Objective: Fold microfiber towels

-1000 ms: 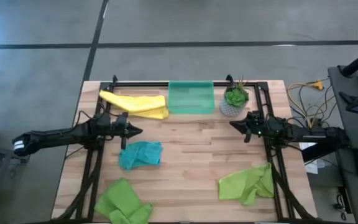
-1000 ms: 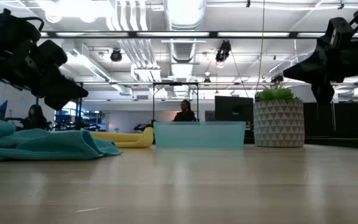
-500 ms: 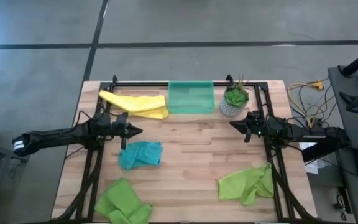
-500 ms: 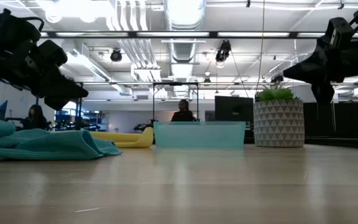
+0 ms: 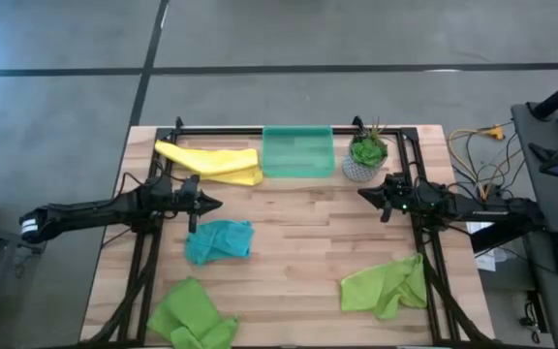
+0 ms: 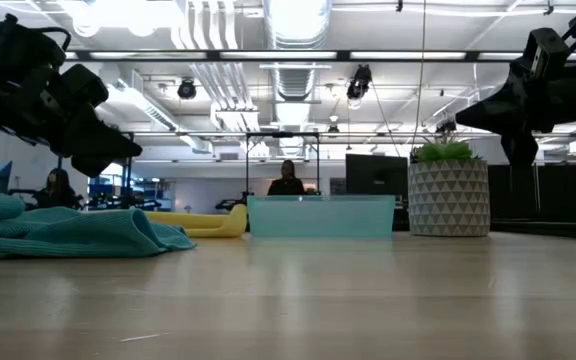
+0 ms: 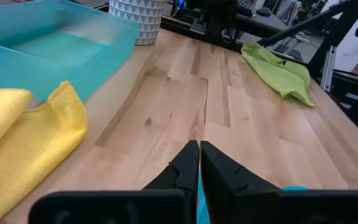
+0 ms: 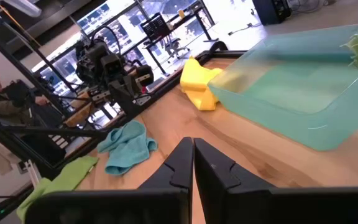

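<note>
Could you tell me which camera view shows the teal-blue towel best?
The high view: the whole teal-blue towel lies crumpled, unobstructed, mid-table. The low view shows it edge-on at the left, the right wrist view small and distant, and the left wrist view only a sliver behind the fingers.

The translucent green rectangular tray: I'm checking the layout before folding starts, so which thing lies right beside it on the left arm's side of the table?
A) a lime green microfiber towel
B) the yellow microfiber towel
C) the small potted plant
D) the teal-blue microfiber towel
B: in the high view the yellow microfiber towel lies next to the translucent green rectangular tray at the table's far edge, on the left arm's side.
</note>
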Controlling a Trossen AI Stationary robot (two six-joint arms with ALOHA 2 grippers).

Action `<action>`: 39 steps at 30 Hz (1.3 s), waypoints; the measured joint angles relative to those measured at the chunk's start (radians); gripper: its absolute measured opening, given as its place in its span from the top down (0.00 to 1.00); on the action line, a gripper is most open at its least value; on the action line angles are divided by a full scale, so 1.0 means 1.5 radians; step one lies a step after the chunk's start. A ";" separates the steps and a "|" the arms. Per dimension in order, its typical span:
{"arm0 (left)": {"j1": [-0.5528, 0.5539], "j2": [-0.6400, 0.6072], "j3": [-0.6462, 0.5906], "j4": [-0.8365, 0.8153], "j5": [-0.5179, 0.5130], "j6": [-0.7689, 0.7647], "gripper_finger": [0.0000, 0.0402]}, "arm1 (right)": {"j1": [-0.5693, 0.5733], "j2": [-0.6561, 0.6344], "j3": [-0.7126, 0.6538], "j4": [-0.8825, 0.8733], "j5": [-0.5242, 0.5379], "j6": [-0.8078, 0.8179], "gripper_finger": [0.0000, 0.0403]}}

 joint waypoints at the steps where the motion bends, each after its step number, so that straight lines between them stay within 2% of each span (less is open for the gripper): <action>1: 0.000 0.000 0.000 0.000 0.000 0.000 1.00 | 0.000 0.000 0.000 0.000 0.000 0.000 0.98; 21: 0.000 0.000 0.000 0.000 0.000 0.000 1.00 | 0.000 0.000 0.000 0.002 0.001 0.001 0.98; 23: 0.000 0.000 0.000 0.000 0.000 0.000 1.00 | 0.000 0.000 0.000 0.015 -0.002 0.068 0.98; 27: 0.000 0.000 0.000 0.000 0.000 0.000 1.00 | 0.000 0.000 0.000 0.071 -0.002 0.389 0.98; 29: 0.000 0.000 0.000 0.000 0.000 0.000 1.00 | 0.000 0.001 0.000 0.094 0.028 0.499 0.98; 32: 0.000 0.000 0.000 0.000 0.000 0.000 1.00 | 0.000 0.002 0.000 0.120 0.088 0.564 0.98; 34: 0.000 0.000 0.000 0.000 0.000 0.000 1.00 | 0.000 0.007 0.000 0.143 0.096 0.587 0.98; 39: 0.000 0.000 0.000 -0.001 0.000 0.000 1.00 | 0.003 0.028 -0.001 0.288 0.014 0.581 0.98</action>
